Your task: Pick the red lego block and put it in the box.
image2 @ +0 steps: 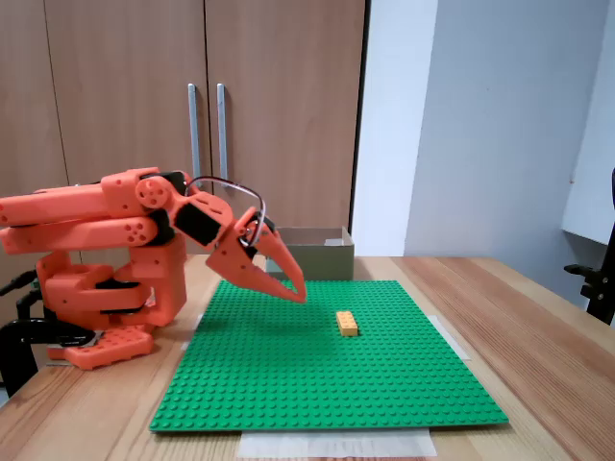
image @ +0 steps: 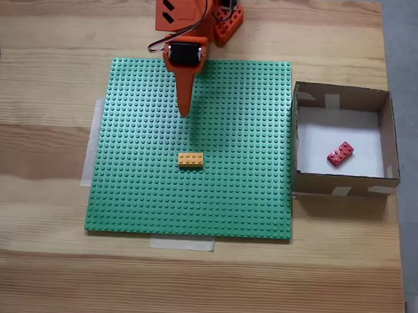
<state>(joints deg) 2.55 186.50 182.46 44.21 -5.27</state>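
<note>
So the small red rectangular lego block (image: 340, 154) is already lying inside the square open-topped brown cardboard box (image: 293, 143), flat on the white bottom, a bit skewed and toward the bottom side in the top-down fixed view. Judging from that, the placing part looks done and what's left is just getting the arm parked.

The orange two-finger hand (image: 184, 112) is nowhere near it: it hangs over the upper middle of the green studded baseplate (image: 124, 194), well apart from the box, which sits just off the plate's right edge in that view. In the side fixed view the hand (image2: 296, 291) points down and forward, above the plate without touching it. The fingers look closed to a point with nothing between them, though honestly the angle isn't great, so a thin gap could be hiding.

If it's retracting, my take: lift and fold back cleanly, and stay off the yellow-orange rectangular brick (image: 190, 159) sitting mid-plate just below the fingertips in the top-down view. The wooden counter (image: 38, 246) carries all of it.
</note>
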